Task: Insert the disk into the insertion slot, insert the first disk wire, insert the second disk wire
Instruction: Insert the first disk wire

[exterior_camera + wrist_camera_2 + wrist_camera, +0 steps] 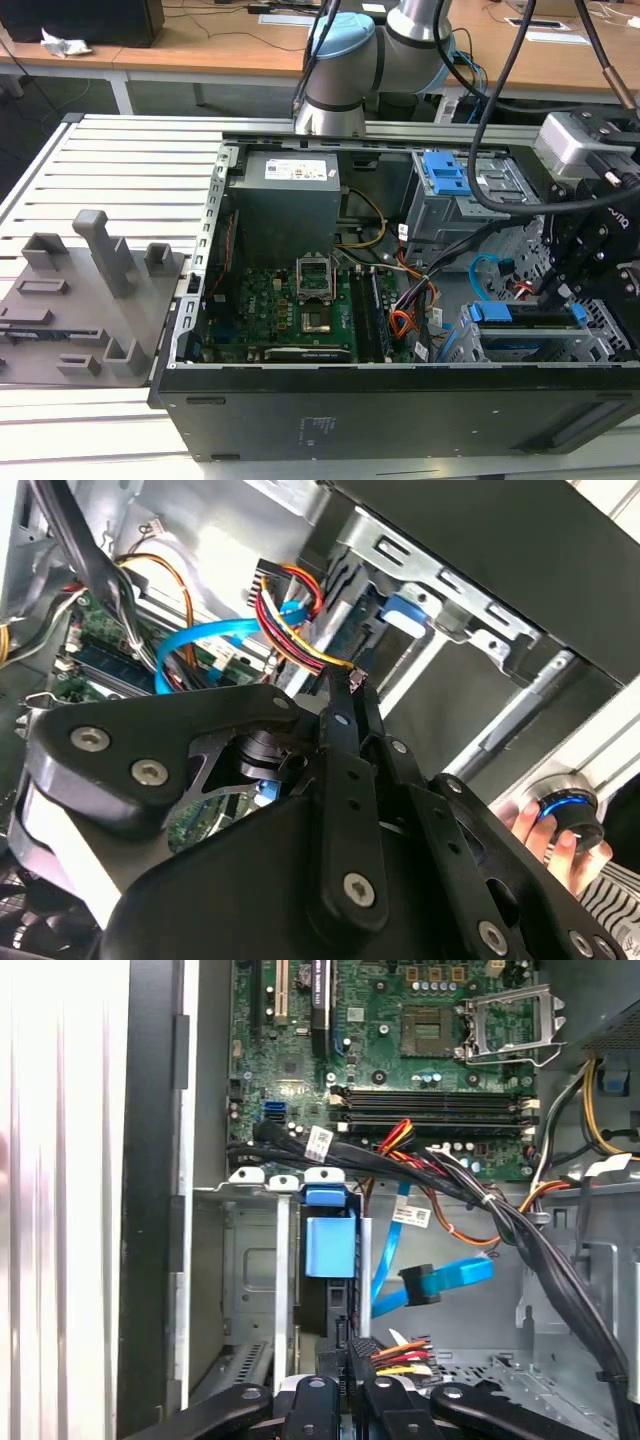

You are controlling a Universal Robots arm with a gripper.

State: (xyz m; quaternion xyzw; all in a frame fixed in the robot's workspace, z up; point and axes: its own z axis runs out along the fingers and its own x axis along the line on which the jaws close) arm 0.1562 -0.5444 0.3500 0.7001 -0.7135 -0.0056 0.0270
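Note:
The disk [525,313], in its bright blue carrier [330,1245], sits inside the insertion slot [600,338], the low grey perforated cage at the exterior view's right. My gripper [348,1368] hangs right over the disk's end, shut on the black plug of the first disk wire [395,1352], a bundle of red, yellow and black wires [295,620]. The fingertips [352,695] meet at the plug, which touches the disk's dark edge. The second disk wire [440,1282], flat and light blue with a dark plug, curls loose beside the slot [488,268].
The taller grey bay with a blue latch [445,175] stands behind the slot. A thick black cable bundle [450,1175] crosses between the motherboard [300,300] and the cage. A person's hand [540,825] rests outside the case. A grey fixture tray [80,290] lies at the exterior view's left.

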